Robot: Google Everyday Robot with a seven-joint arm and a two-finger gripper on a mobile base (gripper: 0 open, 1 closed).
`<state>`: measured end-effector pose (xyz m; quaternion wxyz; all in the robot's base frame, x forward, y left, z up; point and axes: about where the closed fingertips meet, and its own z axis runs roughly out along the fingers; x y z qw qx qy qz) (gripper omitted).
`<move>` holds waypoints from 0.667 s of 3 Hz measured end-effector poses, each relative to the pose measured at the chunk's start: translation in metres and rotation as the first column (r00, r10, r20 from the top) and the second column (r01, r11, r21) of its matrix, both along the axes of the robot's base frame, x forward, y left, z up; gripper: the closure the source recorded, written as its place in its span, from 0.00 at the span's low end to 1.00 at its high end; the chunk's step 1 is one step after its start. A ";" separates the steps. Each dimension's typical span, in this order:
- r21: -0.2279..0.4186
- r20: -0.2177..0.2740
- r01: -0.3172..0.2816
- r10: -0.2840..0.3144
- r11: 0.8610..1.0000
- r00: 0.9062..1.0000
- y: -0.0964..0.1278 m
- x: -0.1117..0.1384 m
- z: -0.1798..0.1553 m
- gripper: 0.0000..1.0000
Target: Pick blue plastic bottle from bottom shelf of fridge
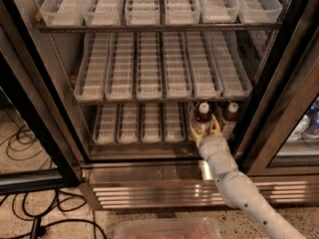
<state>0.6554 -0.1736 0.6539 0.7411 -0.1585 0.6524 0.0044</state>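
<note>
Grasp step, I judge: the gripper (205,129) has its fingers spread either side of the blue plastic bottle (202,117) on the bottom shelf (139,143) of the fridge (149,185) (a second bottle (230,114) stands just right of it), so it must close squarely next; the lane trays (134,123) left of it hold nothing.

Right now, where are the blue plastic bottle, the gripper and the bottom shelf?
blue plastic bottle (202,116): camera view, on its dark body below the white cap.
gripper (204,129): camera view, on its front end, at the bottle's base.
bottom shelf (144,123): camera view, on a white tray left of the bottle.
</note>
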 end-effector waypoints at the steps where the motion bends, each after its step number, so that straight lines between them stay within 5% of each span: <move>1: 0.009 0.007 -0.003 0.003 1.000 1.000 -0.001 -0.003 0.004 1.00; 2: 0.056 0.045 -0.052 0.049 0.997 0.998 0.000 -0.029 0.039 1.00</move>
